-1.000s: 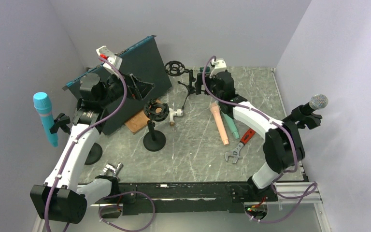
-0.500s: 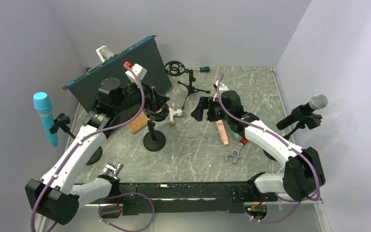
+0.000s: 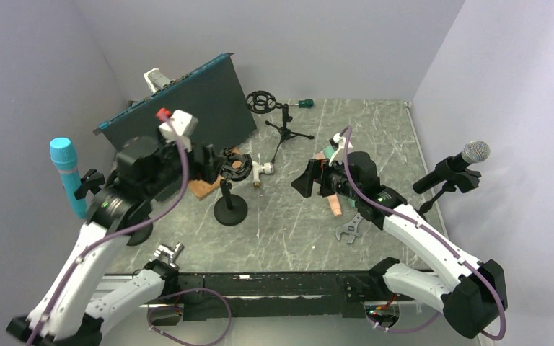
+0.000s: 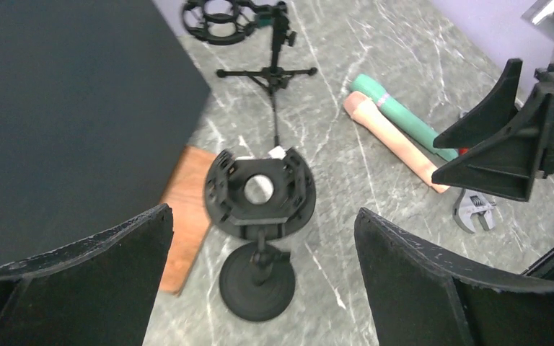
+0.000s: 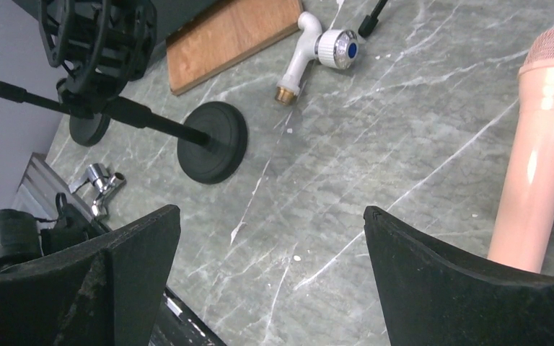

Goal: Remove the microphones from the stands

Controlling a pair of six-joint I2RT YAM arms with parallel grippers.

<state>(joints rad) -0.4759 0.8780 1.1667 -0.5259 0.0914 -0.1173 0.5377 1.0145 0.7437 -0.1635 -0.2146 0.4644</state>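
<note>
At L edge of table (image 3: 296, 238), by L wall: blue mic (image 3: 67, 176), head up, clipped in black holder (image 3: 90, 182) of its stand, untouched. At R edge, by R wall: 2nd mic (image 3: 469, 153) w/ silver head, tilted, likewise sat in stand clip (image 3: 447, 171). Neither in any grip. L gripper (image 4: 263, 211) raised off table, left of centre, fingers wide apart w/ nothing between, looking down on empty shock-mount stand (image 4: 260, 191): ring mount on top, round base (image 4: 257, 290) below. R gripper (image 5: 271, 210) right of centre, also raised, fingers spread wide, holding nothing, pointed left toward same stand. Flat on table by R arm: pink mic (image 4: 397, 148) and green mic (image 4: 404, 119), side by side; touching or not, can't tell. Wrench (image 3: 351, 227) at near end of pink mic. Between the two grippers: white tap fitting (image 5: 310, 58). Wooden board (image 4: 187, 209) partly hidden by leaning dark panel (image 3: 187, 97) at far left. Far centre: small tripod (image 3: 263, 101) w/ another shock mount, green-handled screwdriver (image 3: 303, 103) just right of it. Chrome fitting (image 3: 167, 252) at near-left edge.
</note>
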